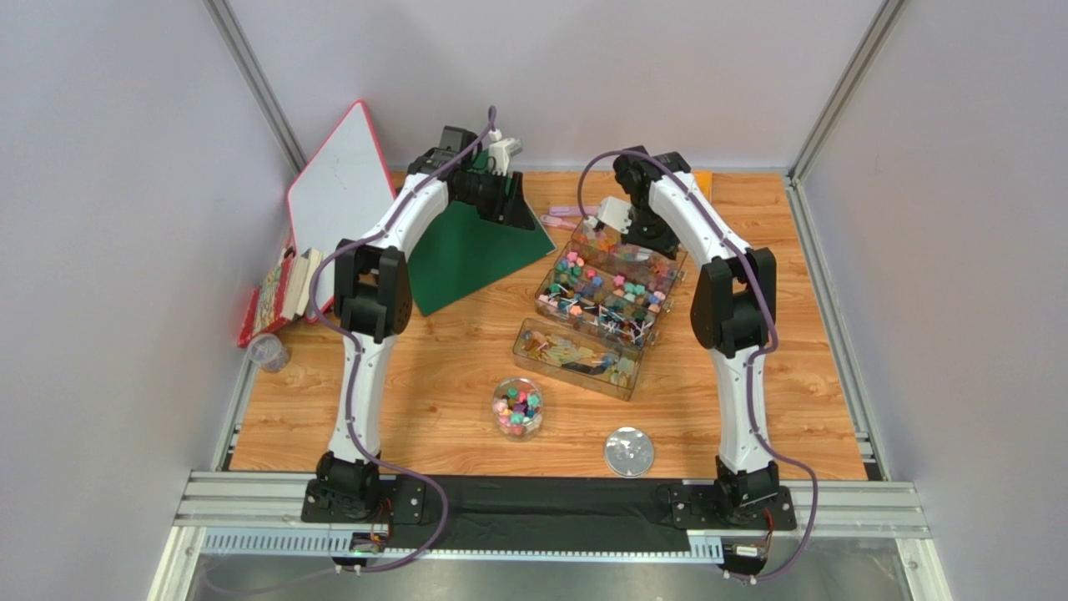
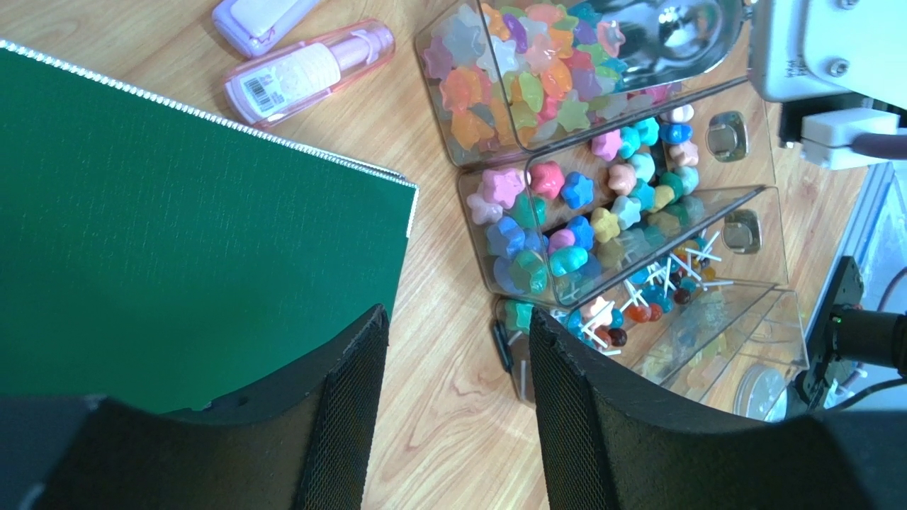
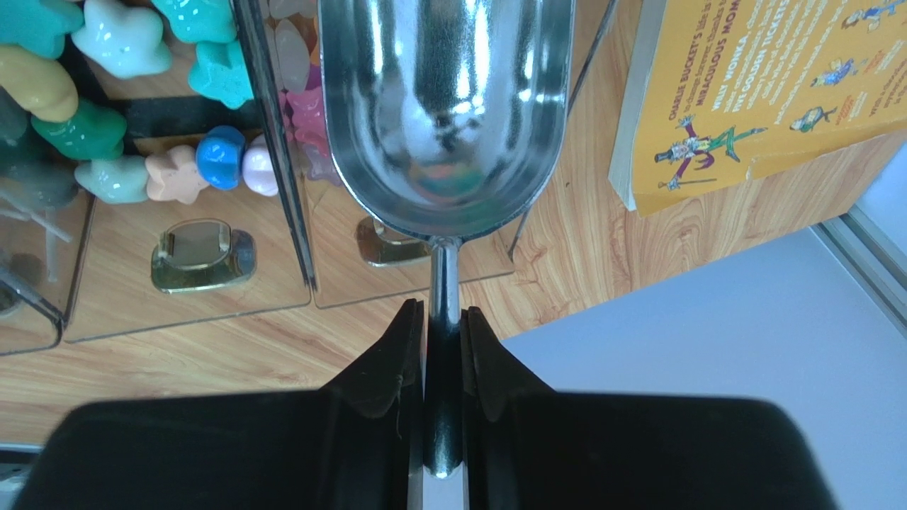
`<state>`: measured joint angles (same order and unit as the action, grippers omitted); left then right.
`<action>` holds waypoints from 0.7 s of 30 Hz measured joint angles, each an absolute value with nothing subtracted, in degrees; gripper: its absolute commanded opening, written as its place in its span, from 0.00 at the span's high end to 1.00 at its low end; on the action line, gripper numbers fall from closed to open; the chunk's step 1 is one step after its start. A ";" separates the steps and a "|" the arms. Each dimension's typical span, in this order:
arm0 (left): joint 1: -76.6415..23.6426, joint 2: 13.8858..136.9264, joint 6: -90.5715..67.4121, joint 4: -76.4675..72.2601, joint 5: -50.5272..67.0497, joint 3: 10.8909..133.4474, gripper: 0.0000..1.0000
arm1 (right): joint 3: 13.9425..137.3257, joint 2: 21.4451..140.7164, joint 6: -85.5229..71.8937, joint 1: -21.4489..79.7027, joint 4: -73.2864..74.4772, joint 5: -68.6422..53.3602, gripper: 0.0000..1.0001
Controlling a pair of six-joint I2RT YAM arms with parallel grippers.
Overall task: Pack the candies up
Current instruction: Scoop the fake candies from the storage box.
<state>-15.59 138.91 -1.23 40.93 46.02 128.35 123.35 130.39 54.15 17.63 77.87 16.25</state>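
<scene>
Top view: candies (image 1: 608,294) fill clear boxes (image 1: 524,336) right of centre, with more in a round jar (image 1: 495,413) at lower centre.
Left wrist view: left gripper (image 2: 458,329), bottom centre, jaws apart, empty.
Right wrist view: right gripper (image 3: 442,319) clamps the scoop (image 3: 447,106) handle; candies at upper left.

- A round clear plastic tub (image 1: 494,411) of multicoloured candies (image 1: 517,403) stood near the front of the wood-grain table (image 1: 426,388).
- A round clear lid (image 1: 629,451) lay apart, to its right.
- A large clear compartmented box (image 1: 542,301) sat mid-table, with a smaller clear tray (image 1: 524,341) just before it.
- The left gripper (image 1: 502,150) hung over a dark green board (image 1: 464,257).
- The right gripper (image 1: 606,215) was at the box's far end.
</scene>
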 measured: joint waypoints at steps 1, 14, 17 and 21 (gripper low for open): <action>-15.46 138.72 -1.23 40.95 46.04 128.14 0.41 | 123.63 130.80 54.00 17.69 77.82 16.23 1.00; -13.72 137.86 -1.04 41.98 46.46 126.26 0.41 | 125.91 137.25 49.84 17.74 77.36 14.13 1.00; -13.65 137.84 -1.15 42.24 46.46 126.23 0.41 | 127.24 138.10 49.25 17.74 77.62 13.10 1.00; -13.50 137.80 -1.39 42.22 46.48 126.23 0.39 | 128.70 139.24 48.38 17.74 77.56 11.75 1.00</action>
